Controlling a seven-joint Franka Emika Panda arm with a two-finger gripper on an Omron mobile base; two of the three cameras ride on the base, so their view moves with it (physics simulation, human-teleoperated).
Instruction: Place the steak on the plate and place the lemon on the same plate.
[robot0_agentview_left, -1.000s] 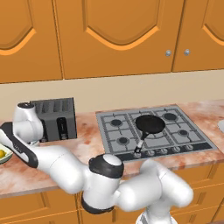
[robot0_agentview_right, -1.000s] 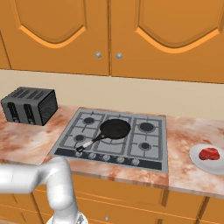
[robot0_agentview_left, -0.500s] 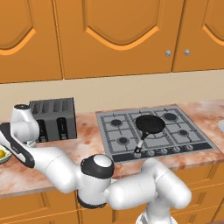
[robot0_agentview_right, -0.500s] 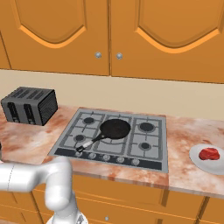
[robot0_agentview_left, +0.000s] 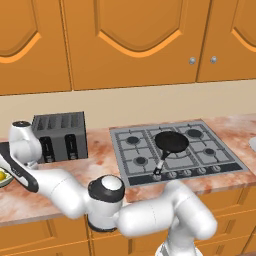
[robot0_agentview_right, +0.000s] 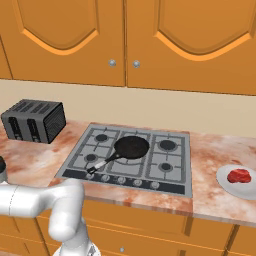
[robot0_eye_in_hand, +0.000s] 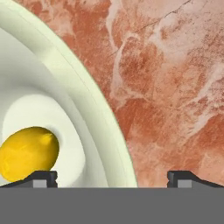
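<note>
The yellow lemon (robot0_eye_in_hand: 28, 153) lies at the bottom of a pale greenish-white bowl (robot0_eye_in_hand: 87, 109) in the hand view. My gripper (robot0_eye_in_hand: 113, 178) hangs open just above the bowl's rim; one fingertip (robot0_eye_in_hand: 43, 177) is beside the lemon and the other over bare counter. Nothing is between the jaws. In the left base view the lemon (robot0_agentview_left: 3, 176) peeks out at the far left edge under my outstretched arm. The red steak (robot0_agentview_right: 239, 176) rests on the white plate (robot0_agentview_right: 235, 191) at the counter's right end.
A black toaster (robot0_agentview_left: 60, 135) stands just behind my arm. The stove (robot0_agentview_right: 165, 165) carries a black frying pan (robot0_agentview_right: 131, 147) with its handle pointing toward the front. Marbled counter (robot0_agentview_right: 210, 150) lies between stove and plate.
My arm has crept a little further left toward the bowl. The jaws have stayed open and nothing else has moved.
</note>
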